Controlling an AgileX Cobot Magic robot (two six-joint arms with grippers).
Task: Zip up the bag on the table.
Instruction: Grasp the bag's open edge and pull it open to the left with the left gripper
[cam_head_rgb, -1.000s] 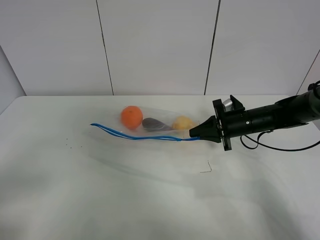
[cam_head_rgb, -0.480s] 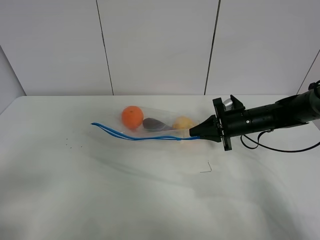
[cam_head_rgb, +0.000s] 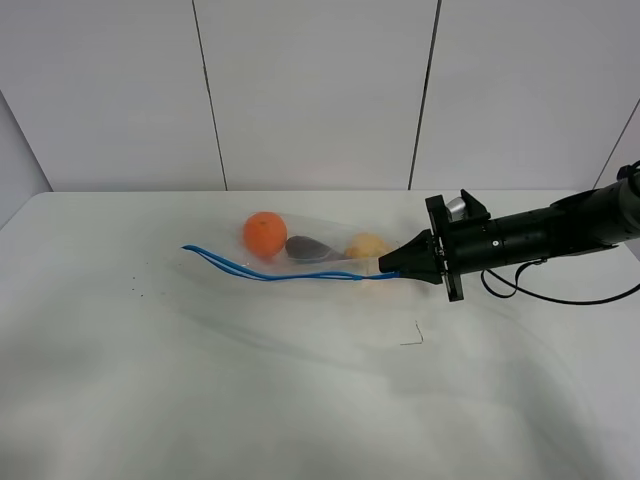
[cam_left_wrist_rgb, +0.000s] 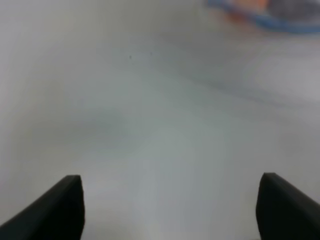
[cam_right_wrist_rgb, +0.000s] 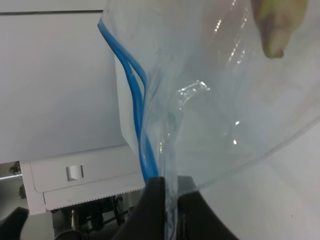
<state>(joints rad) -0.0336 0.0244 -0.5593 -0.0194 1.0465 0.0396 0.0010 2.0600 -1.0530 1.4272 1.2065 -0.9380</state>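
Note:
The clear bag (cam_head_rgb: 320, 232) lies on the white table (cam_head_rgb: 200, 380) with an orange (cam_head_rgb: 264, 234), a dark eggplant (cam_head_rgb: 310, 248) and a yellow pear (cam_head_rgb: 367, 246) inside. Its blue zipper strip (cam_head_rgb: 270, 273) runs along the near edge. My right gripper (cam_head_rgb: 385, 268) is shut on the right end of that strip; the right wrist view shows the strip (cam_right_wrist_rgb: 141, 125) pinched between the fingers (cam_right_wrist_rgb: 155, 200), with the pear (cam_right_wrist_rgb: 277, 25) beyond. My left gripper (cam_left_wrist_rgb: 170, 205) is open and empty over bare table; it is out of the exterior view. The bag's blurred edge (cam_left_wrist_rgb: 270, 20) shows far off.
A small dark wire-like scrap (cam_head_rgb: 415, 335) lies on the table in front of my right gripper. A few dark specks (cam_head_rgb: 148, 291) lie at the left. A black cable (cam_head_rgb: 560, 290) trails from the right arm. A white panelled wall stands behind the table.
The right gripper has not moved; the bag and its contents lie where they were. The left gripper's earlier state is not shown.

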